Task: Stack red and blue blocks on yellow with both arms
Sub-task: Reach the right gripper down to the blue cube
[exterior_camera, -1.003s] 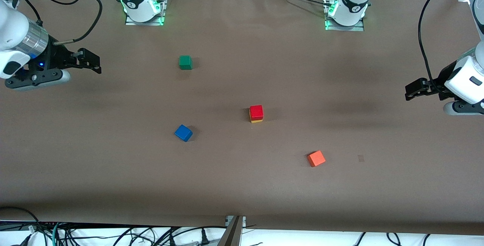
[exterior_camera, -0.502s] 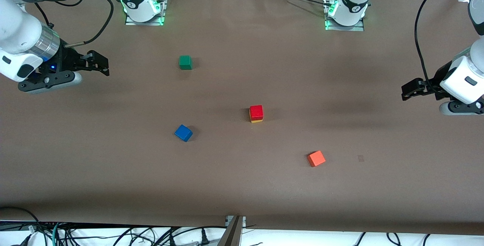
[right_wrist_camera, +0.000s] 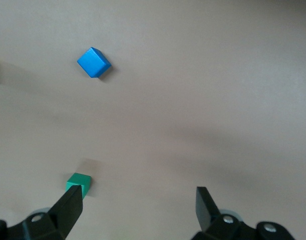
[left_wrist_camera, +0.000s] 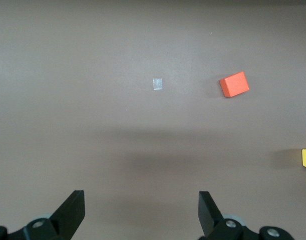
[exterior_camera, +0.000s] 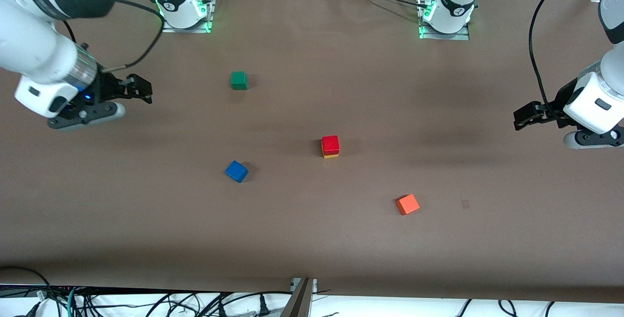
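**Red is on yellow; the blue block is yours to fetch**

1 of the 2 placements looks done: the red block (exterior_camera: 330, 143) sits squarely on the yellow block (exterior_camera: 331, 155) near the middle of the table (exterior_camera: 312, 239). The blue block (exterior_camera: 237, 171) lies alone on the table, toward the right arm's end and slightly nearer the front camera than the stack, turned at an angle to the table edges.

Your right gripper (exterior_camera: 141, 90) hangs empty above the table at its own end, jaws spread wide; its wrist view shows the blue block (right_wrist_camera: 93, 62) ahead of the fingers. Your left gripper (exterior_camera: 521, 121) waits over bare table at its own end, also spread wide and empty.

Judging by position, the right arm should take the blue block. Rotate the wrist first so the fingers meet 2 flat faces, not corners. Centre over the cube, descend straight, and close low on it. When you carry it over, come down vertically on the red block and release gently, since a sideways nudge could topple the stack. Ignore the green cube (exterior_camera: 239, 80) and orange cube (exterior_camera: 407, 204).
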`<state>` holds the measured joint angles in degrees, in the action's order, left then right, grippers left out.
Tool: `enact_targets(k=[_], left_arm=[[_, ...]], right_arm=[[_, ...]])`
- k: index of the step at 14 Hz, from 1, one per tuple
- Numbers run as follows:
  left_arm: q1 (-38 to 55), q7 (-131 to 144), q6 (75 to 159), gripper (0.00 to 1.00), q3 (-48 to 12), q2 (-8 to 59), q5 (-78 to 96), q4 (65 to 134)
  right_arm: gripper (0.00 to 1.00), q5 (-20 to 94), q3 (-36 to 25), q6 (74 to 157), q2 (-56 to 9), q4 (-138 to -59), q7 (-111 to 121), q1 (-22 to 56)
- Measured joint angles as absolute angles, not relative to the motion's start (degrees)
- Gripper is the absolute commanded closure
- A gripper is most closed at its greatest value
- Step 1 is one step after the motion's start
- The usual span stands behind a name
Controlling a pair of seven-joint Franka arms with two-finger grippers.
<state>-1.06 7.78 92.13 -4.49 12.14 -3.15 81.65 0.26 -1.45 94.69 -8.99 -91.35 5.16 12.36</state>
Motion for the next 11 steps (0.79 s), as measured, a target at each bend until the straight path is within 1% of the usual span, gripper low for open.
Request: enact_targets(k=[4, 8, 11], left_arm=[[-1.41, 7.78, 92.13, 0.00, -4.42, 12.17, -3.15, 81.49], [-1.42, 7.78, 92.13, 0.00, -4.43, 12.24, -3.15, 81.44], [-1.42, 7.78, 92.13, 0.00, -4.41, 12.27, -3.15, 81.40]], right_arm=[[0.00, -0.35, -1.46, 95.95, -12.43, -90.67, 5.39, 12.86], [0.00, -1.17, -1.45, 102.64, -16.14, -90.60, 1.08, 15.03], [0.00, -2.88, -1.41, 107.76, -21.02, -90.59, -4.85, 17.65]])
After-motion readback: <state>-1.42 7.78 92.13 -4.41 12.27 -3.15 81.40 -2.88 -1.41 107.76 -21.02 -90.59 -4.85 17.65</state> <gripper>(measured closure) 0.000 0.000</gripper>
